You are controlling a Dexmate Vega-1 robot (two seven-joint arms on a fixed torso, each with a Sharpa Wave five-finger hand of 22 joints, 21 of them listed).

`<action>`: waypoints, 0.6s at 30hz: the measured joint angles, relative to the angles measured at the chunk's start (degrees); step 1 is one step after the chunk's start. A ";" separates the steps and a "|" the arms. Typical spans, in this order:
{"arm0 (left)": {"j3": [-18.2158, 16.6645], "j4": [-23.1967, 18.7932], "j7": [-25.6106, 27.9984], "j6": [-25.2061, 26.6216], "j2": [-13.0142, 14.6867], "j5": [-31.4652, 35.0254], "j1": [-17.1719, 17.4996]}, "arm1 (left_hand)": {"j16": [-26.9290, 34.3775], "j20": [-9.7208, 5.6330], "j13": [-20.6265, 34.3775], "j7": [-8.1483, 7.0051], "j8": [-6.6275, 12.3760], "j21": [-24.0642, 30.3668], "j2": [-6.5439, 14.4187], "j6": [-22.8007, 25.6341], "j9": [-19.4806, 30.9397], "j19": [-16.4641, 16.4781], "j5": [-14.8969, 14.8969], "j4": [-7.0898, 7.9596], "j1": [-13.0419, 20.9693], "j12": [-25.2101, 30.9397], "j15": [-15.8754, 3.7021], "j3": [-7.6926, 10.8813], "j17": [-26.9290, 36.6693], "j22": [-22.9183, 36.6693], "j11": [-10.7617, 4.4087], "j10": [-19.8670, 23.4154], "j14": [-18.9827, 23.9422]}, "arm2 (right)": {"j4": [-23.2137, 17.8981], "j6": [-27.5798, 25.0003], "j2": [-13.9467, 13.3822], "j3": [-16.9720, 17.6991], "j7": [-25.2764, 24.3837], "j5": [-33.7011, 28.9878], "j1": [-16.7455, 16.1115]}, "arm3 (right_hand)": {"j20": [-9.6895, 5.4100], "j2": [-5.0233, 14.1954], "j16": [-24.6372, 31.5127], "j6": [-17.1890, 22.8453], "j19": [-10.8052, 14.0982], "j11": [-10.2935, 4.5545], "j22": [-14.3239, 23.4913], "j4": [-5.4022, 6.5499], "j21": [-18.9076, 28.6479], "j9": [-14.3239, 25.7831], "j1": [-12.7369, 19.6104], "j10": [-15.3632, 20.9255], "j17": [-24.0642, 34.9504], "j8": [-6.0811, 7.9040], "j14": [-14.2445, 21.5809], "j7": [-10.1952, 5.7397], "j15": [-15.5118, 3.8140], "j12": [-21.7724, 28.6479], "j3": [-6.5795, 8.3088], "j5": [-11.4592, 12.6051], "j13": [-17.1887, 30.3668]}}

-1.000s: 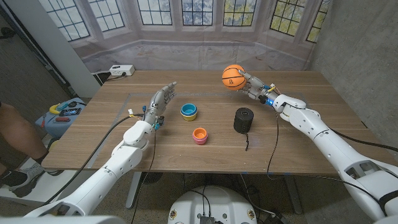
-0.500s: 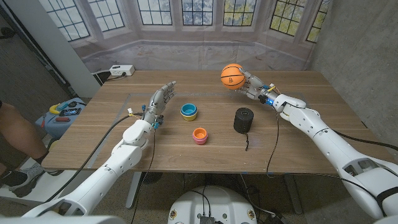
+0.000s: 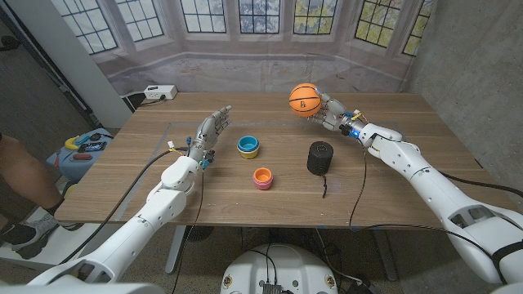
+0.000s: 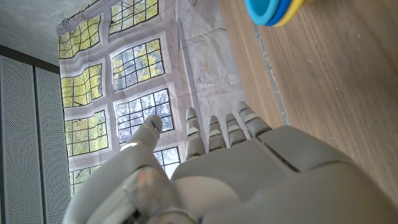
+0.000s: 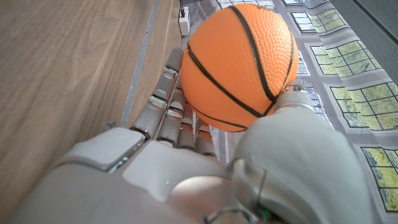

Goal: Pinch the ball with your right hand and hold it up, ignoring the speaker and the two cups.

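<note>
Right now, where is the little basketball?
In the head view the ball is up off the table, pinched in the right hand on the robot's right side, above and behind the black speaker.

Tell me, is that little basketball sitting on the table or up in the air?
Up in the air. The ball is pinched in the right hand, raised clear of the table behind the speaker.

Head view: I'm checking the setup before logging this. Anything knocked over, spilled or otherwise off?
Nothing stands out. The speaker and both cups stand upright on the table, and the right hand holds the ball clear above it.
</note>
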 measured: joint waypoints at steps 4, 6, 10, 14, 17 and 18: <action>0.05 0.08 -0.08 0.03 -0.01 -0.05 -0.07 | 0.00 0.00 0.00 0.00 0.00 0.00 0.00 0.00 0.00 0.00 0.00 0.00 0.00 0.00 0.00 0.00 0.00 0.00 0.00 0.00 0.00 | 0.27 -0.23 0.09 0.01 0.52 0.22 0.15 | 0.32 0.00 -0.01 -0.52 0.14 -0.07 0.00 0.00 -0.12 0.00 -0.60 -0.33 -0.13 -0.43 -0.31 -0.02 0.31 -0.28 -0.32 0.00 0.00; 0.08 0.12 -0.17 0.11 -0.02 -0.08 -0.14 | 0.00 0.00 0.00 0.00 0.00 0.00 0.00 0.00 0.00 0.00 0.00 0.00 0.00 0.00 0.00 0.00 0.01 0.00 0.00 0.00 0.00 | 0.41 -0.36 0.14 0.03 0.73 0.30 0.23 | 0.52 -0.40 -0.01 -0.61 0.34 0.10 -0.01 0.17 -0.36 0.00 -0.99 -0.50 -0.33 -0.43 -0.54 0.07 0.53 -0.61 -0.49 0.00 0.00; 0.13 0.22 -0.25 0.23 -0.04 -0.15 -0.23 | 0.00 0.00 0.00 -0.21 0.00 0.00 0.00 0.22 0.00 0.00 0.00 0.00 0.00 0.00 0.00 0.00 0.04 0.00 0.00 0.00 0.00 | 0.62 -0.58 0.25 0.12 0.99 0.49 0.33 | 0.83 -0.54 -0.01 -0.61 0.03 0.10 -0.01 0.46 -0.42 0.00 -1.56 -0.50 -0.42 -0.43 -0.62 0.07 0.61 -0.83 -0.78 0.22 -0.22; 0.19 0.36 -0.33 0.34 -0.09 -0.19 -0.39 | 0.00 0.00 0.00 -0.10 0.00 0.00 0.00 0.53 0.00 0.00 0.00 0.00 0.00 0.00 0.00 0.00 0.00 0.00 0.00 0.00 0.00 | 0.77 -0.75 0.34 0.22 1.08 0.64 0.43 | 0.83 -0.64 -0.01 -0.60 0.03 0.11 -0.01 0.32 -0.42 0.00 -2.13 -0.50 -0.65 -0.43 -0.62 0.07 0.61 -0.96 -1.27 0.22 -0.27; 0.24 0.51 -0.43 0.40 -0.15 -0.23 -0.52 | 0.00 0.00 0.00 -0.10 0.00 0.00 0.00 0.53 0.00 0.00 0.00 0.00 0.00 0.00 0.00 0.00 0.12 0.00 0.00 0.00 0.00 | 0.88 -1.00 0.39 0.32 1.08 0.80 0.49 | 0.82 -0.98 0.44 -0.60 0.03 0.10 0.00 0.32 -0.42 0.01 -2.47 -0.50 -0.66 -0.43 -0.62 0.07 0.62 -1.05 -1.27 0.22 -0.26; 0.24 0.56 -0.43 0.41 -0.18 -0.24 -0.56 | 0.00 0.00 0.00 -0.10 0.00 0.00 0.00 0.53 0.00 0.00 0.00 0.00 0.00 0.00 0.00 0.00 0.16 0.00 0.00 0.00 0.00 | 0.92 -1.08 0.41 0.33 1.09 0.85 0.52 | 0.83 -0.98 0.44 -0.61 0.03 0.11 0.00 0.46 -0.42 0.01 -2.47 -0.50 -0.66 -0.43 -0.62 0.07 0.62 -1.05 -1.41 0.22 -0.27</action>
